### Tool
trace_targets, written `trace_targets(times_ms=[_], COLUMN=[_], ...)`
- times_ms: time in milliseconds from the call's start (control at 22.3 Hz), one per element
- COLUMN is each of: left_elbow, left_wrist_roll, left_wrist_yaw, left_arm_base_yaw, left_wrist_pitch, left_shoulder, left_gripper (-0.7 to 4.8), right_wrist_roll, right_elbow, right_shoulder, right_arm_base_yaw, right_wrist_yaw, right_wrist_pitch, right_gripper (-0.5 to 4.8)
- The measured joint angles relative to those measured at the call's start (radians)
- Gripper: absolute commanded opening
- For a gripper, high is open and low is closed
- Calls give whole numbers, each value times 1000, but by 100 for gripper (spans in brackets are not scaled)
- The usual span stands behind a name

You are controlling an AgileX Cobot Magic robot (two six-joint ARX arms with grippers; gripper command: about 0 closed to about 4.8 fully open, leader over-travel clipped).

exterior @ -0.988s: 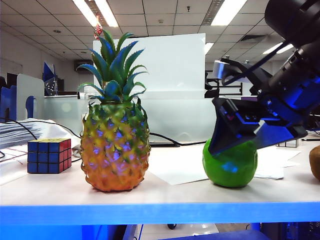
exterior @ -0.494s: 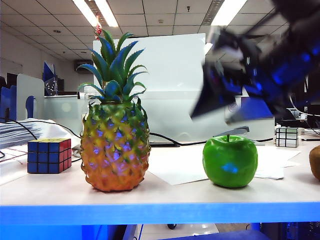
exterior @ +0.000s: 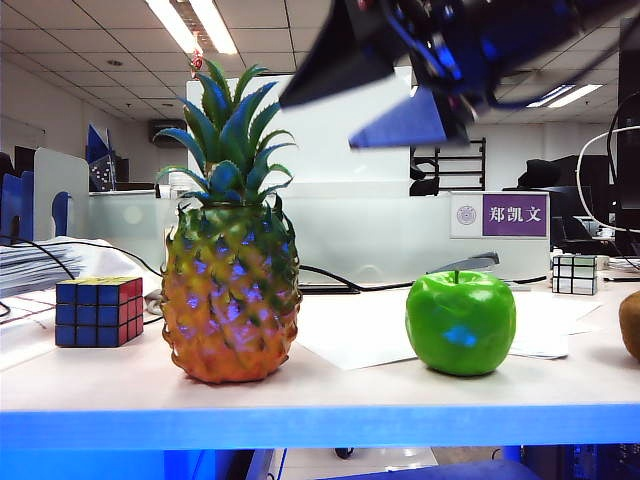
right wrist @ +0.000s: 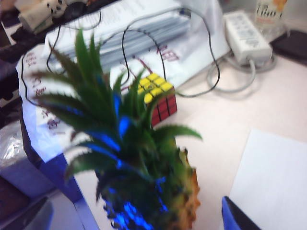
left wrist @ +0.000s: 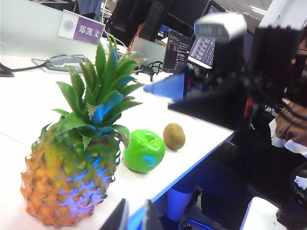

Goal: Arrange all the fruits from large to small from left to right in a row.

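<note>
On the table [exterior: 400,395] we see pineapple [exterior: 230,300], apple [exterior: 460,322] and kiwi [exterior: 631,325] already in a row, largest leftmost. Our right pincer [exterior: 375,85] hangs empty, jaws apart, above; the left pincer [left wrist: 132,218], jaws nearly closed, idles beside the pineapple. Next, probably grasping the pineapple with the right pincer.

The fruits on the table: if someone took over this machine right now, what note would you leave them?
Right end effector: open, holding nothing, in the air between the pineapple's crown and the apple.
Left end effector: only its fingertips show in its own wrist view, near the pineapple; holding nothing, nearly closed.
Fruits: pineapple at left, apple in the middle, kiwi at right at the picture's edge, all standing on the table.
Done: they already run large to small, left to right.
Left: probably grasping the pineapple with the right end effector.
</note>
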Motion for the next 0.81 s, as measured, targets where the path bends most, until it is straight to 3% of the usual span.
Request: trace_targets(times_ms=[809], left_elbow=[0], left_wrist_roll=[-23], left_wrist_yaw=[2], left_arm_base_yaw=[0], left_wrist_pitch=[4], left_shoulder=[0], left_gripper=[54], right_wrist_roll=[-29], right_elbow=[152], right_shoulder=[115], right_arm_base_yaw=[91], right_wrist_yaw=[-42], right_wrist_pitch=[6], right_gripper=[479])
